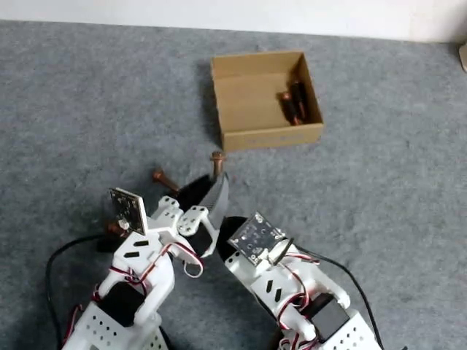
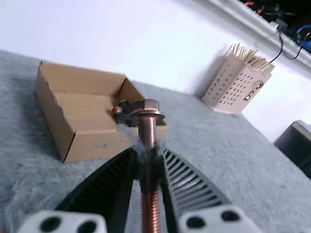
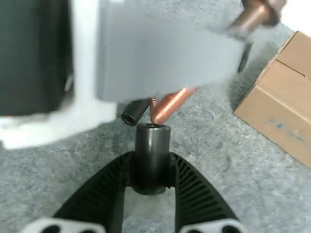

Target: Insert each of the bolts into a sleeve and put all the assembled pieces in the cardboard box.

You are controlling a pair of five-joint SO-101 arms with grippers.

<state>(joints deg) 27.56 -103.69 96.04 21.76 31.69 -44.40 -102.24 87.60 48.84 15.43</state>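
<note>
- My left tool (image 2: 148, 155) is clamped on a copper bolt (image 2: 147, 128).
- My right tool (image 3: 151, 162) grips a black sleeve (image 3: 152, 145), with the bolt tip just at its mouth.
- Assembled pieces (image 1: 295, 102) lie in the cardboard box (image 1: 270, 136).
- A spare bolt (image 1: 163, 179) lies on the surface (image 1: 394, 182).

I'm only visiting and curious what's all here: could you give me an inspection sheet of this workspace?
Surface: grey carpet.
Job's things: cardboard box holding assembled pieces; loose bolt; loose sleeve.
Clutter: nothing seen.
Jaws: left arm shut on copper bolt; right arm shut on black sleeve.
Cables: black cable beside left arm.
Surroundings: white wall; holder of wooden sticks.
</note>
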